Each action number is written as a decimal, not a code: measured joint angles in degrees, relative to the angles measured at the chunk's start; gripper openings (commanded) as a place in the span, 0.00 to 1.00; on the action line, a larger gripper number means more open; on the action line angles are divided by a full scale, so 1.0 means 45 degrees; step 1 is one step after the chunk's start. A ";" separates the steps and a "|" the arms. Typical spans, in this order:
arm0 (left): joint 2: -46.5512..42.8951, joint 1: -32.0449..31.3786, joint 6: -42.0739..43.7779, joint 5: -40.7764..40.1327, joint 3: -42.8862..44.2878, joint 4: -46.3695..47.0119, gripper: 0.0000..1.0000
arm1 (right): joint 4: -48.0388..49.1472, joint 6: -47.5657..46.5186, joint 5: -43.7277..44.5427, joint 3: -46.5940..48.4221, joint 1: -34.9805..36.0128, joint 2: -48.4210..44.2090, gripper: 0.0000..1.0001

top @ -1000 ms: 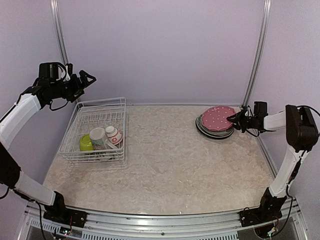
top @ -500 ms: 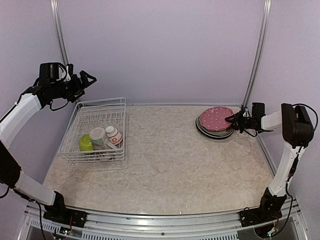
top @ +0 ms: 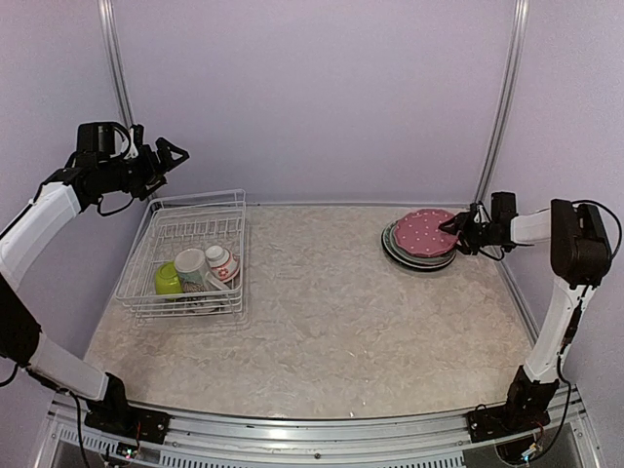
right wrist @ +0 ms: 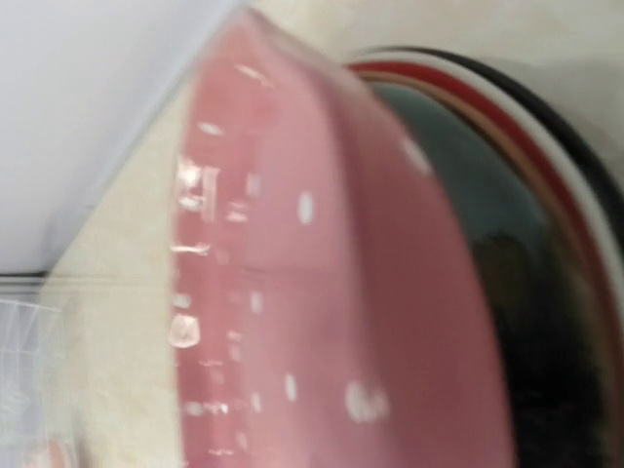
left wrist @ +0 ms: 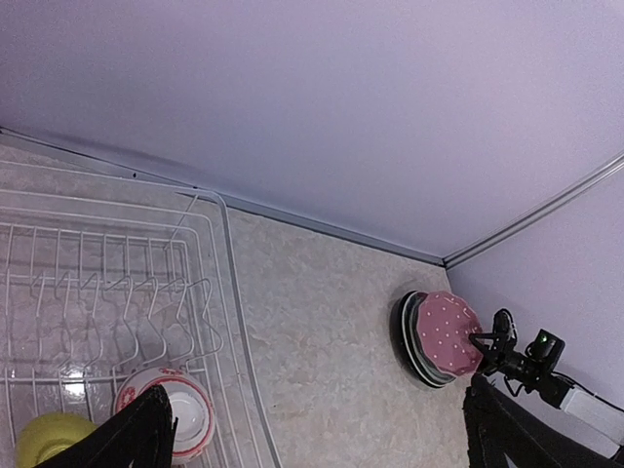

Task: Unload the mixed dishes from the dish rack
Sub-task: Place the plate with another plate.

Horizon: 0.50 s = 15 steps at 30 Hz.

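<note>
The white wire dish rack [top: 237, 255] stands at the left. It holds a lime-green bowl [top: 168, 280], a cream mug [top: 190, 264] and a small white-and-red bowl [top: 221, 261]. My right gripper [top: 451, 230] is opening at the right rim of the pink polka-dot plate [top: 421, 232]. The plate is tilted over a stack of plates [top: 415, 260] at the back right. In the right wrist view the pink plate [right wrist: 312, 292] fills the frame, with teal, red and black rims [right wrist: 546, 283] under it; my fingers are hidden. My left gripper [top: 168, 153] is open and empty, high above the rack's back left corner.
The left wrist view shows the rack's upright wire slots [left wrist: 117, 312], the white-and-red bowl [left wrist: 168, 414], the lime-green bowl [left wrist: 47, 439] and the far plate stack [left wrist: 409, 341]. Purple walls close in the back and both sides. The marbled tabletop [top: 331, 312] lies between rack and stack.
My right wrist has shifted slightly down and to the side while releasing the pink plate over the stack. The left arm and the dishes in the rack have not moved.
</note>
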 measured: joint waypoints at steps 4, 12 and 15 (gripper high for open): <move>0.0000 0.0000 0.0000 0.0034 0.0000 0.0000 0.99 | -0.1384 -0.1059 0.0641 0.0253 0.0005 0.0000 0.66; -0.0005 0.0000 0.0000 0.0204 0.0034 -0.0005 0.99 | -0.3259 -0.2744 0.1933 0.0942 0.0199 -0.0340 0.75; -0.0005 0.0000 0.0005 0.0301 0.0087 -0.0024 0.99 | -0.3861 -0.3235 0.2565 0.1268 0.0413 -0.0355 0.77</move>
